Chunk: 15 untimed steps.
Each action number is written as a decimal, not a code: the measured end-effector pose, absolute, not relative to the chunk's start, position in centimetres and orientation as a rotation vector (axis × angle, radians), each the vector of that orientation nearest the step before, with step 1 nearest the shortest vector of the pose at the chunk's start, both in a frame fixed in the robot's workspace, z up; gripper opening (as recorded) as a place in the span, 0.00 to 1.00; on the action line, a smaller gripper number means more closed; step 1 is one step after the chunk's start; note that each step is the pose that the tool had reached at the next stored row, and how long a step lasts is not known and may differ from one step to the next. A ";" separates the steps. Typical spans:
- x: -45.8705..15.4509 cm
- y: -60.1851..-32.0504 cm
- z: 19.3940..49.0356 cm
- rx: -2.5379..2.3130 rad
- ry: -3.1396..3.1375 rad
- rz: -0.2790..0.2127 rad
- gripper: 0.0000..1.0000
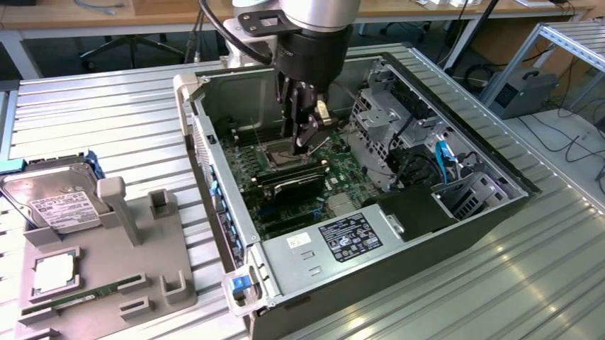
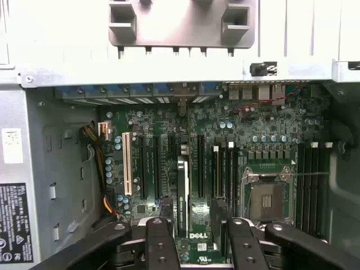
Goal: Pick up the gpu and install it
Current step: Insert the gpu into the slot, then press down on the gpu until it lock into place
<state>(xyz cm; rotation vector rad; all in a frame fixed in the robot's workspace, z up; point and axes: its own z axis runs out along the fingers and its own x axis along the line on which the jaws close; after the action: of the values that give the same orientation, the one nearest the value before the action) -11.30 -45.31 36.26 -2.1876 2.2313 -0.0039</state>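
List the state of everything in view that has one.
hand: open, down inside the case above the motherboard
gpu: standing on edge in a motherboard slot, below the fingers, not gripped
PC case: lying on its side, side panel off
hard drive: resting in the grey holder
RAM stick: lying in the holder

You see a grey case (image 1: 222, 152) holding a green board (image 2: 236, 126) with black slots and one cream slot (image 2: 127, 163). The card (image 1: 295, 185) at the board's centre shows a black face. A black gripper (image 1: 307, 134) hangs from a silver arm (image 1: 317, 14). At the case's 9 o'clock, a grey tray (image 1: 142, 283) carries a silver drive (image 1: 59, 202) with a white label. Blue clips (image 1: 239, 282) mark the case at 7 o'clock. The table (image 1: 104, 120) is ribbed silver.
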 end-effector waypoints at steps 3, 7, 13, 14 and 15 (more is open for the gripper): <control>-11.3 -45.3 36.3 -2.187 2.231 -0.004 0.41; -11.3 -45.3 36.3 -2.188 2.231 -0.004 0.41; -11.3 -45.3 36.3 -2.188 2.231 -0.004 0.11; -11.3 -45.3 36.3 -2.188 2.231 -0.004 0.11; -11.3 -45.3 36.3 -2.188 2.231 -0.004 0.11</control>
<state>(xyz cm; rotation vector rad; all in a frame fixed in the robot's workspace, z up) -11.31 -45.31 36.32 -2.1875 2.2312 -0.0038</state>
